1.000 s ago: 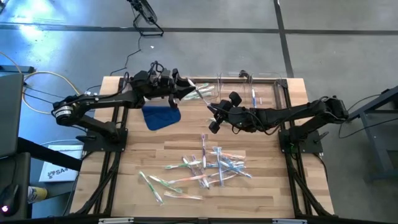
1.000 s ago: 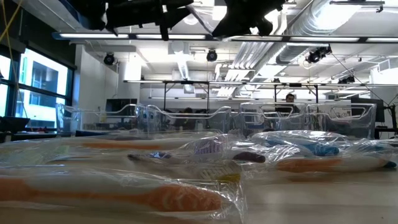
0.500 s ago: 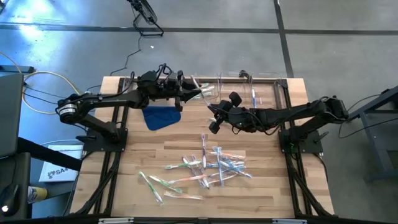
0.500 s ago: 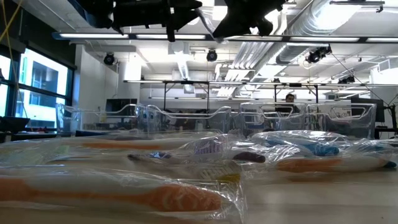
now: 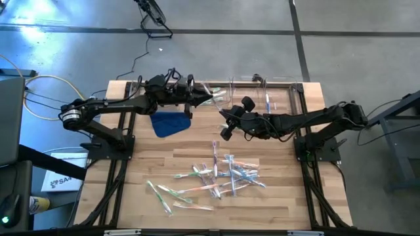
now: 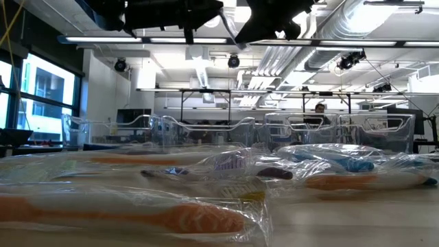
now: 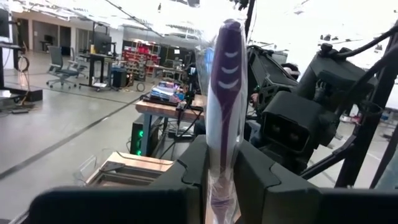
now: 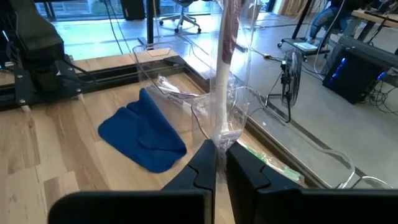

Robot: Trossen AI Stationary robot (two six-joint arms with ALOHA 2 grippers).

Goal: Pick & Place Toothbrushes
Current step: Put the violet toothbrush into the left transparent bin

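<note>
A purple-handled toothbrush [image 7: 225,74] in clear wrapping hangs in the air over the table's far middle, between my two grippers [image 5: 215,99]. My left gripper [image 7: 220,186] reaches in from the left and is shut on it. My right gripper [image 8: 217,155] comes from the right and is shut on the wrapping [image 8: 225,93]. A loose pile of several wrapped toothbrushes [image 5: 220,174] lies flat on the wood nearer the front. In the low view they fill the foreground [image 6: 171,213]. My left gripper pinches the wrapped toothbrush's handle [image 7: 217,163] between its two fingers, coming roughly level from the table's left. The brush runs on beyond the fingertips toward the other arm, clear of the table. My right gripper pinches the crumpled clear wrapping at the toothbrush's end [image 8: 219,138] between its two fingers, coming from the table's right. The brush sticks out past the fingertips, clear of the table.
A crumpled blue cloth [image 5: 170,122] lies on the table below my left gripper. Clear plastic bins [image 5: 262,92] stand along the far edge, one holding a few toothbrushes. Bare wood lies between the cloth and the pile.
My left gripper has moved toward the table's right, up to the toothbrush that my right gripper holds, and its fingers have closed on it. The right arm and the toothbrush have kept still.
</note>
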